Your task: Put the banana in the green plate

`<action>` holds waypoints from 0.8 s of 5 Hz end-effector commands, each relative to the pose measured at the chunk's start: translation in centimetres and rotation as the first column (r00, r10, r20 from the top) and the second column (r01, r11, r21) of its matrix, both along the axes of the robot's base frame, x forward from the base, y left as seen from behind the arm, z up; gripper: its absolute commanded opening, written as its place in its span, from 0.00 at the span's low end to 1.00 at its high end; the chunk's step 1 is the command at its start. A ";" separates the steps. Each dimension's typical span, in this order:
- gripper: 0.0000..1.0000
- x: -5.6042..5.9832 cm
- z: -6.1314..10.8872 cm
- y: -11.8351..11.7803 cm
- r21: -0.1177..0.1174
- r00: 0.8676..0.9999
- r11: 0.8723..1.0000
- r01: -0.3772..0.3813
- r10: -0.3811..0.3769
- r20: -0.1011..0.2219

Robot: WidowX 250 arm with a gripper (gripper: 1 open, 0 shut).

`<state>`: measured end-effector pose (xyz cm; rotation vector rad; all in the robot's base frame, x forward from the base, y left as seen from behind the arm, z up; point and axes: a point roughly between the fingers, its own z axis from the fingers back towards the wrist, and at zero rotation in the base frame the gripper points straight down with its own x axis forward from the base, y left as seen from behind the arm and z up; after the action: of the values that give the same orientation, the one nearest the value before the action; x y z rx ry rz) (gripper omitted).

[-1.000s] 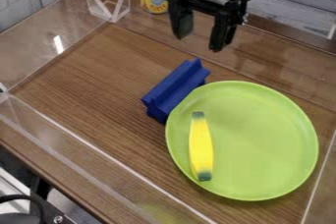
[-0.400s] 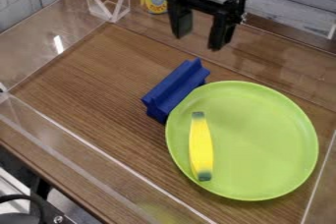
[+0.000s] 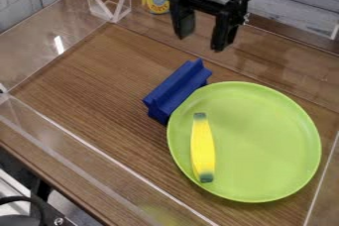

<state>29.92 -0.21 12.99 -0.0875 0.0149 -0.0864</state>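
Clear plastic wall (image 3: 54, 131) along the left edge of the wooden tabletop (image 3: 93, 71). Blue block (image 3: 176, 88) near centre, its lower end touching the green plate's (image 3: 272, 136) rim. Banana (image 3: 201, 147) lies inside the plate, on its left side, lengthwise toward the camera. Claw (image 3: 201, 27) hangs at the far edge, pointing down, fingers spread wide, empty, well apart from the plate.

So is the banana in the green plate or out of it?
In. The banana lies flat inside the green plate, near its left rim, and the open claw hangs apart from it, holding nothing.
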 end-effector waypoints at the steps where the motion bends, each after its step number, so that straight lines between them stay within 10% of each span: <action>1: 1.00 0.2 1.9 0.3 0.000 0.997 1.000 -0.006 0.006 0.073; 4: 1.00 0.4 1.7 0.2 -0.004 0.996 1.000 0.006 -0.006 0.086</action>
<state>30.17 -0.29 12.84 -0.0912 -0.0049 -0.1049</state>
